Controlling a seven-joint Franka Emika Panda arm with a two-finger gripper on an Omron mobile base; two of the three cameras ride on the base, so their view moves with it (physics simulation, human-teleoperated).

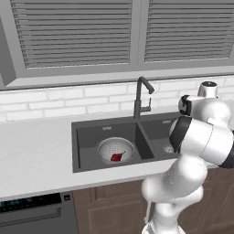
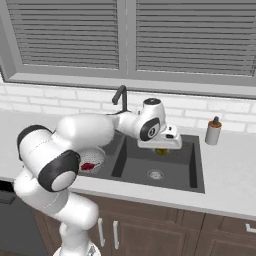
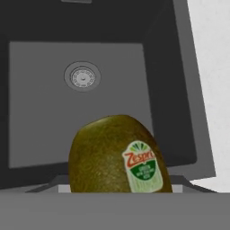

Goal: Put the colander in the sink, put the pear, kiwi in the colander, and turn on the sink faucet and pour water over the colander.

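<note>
Kiwi (image 3: 119, 155) in hand; pear (image 1: 117, 156) in colander (image 1: 116, 150).

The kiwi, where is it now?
The olive-yellow kiwi hangs in the end effector above the dark grey sink's right basin, over its round metal drain.

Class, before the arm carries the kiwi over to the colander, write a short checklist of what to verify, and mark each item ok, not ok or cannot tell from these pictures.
1. Kiwi held in the tool: ok.
2. Colander in the sink's left basin: ok.
3. Pear already inside the colander: ok.
4. Tool above the colander: not ok, it hangs over the right basin.
5. Faucet off, no water running: ok.
6. Fingers' contact on the kiwi: cannot tell.
</note>
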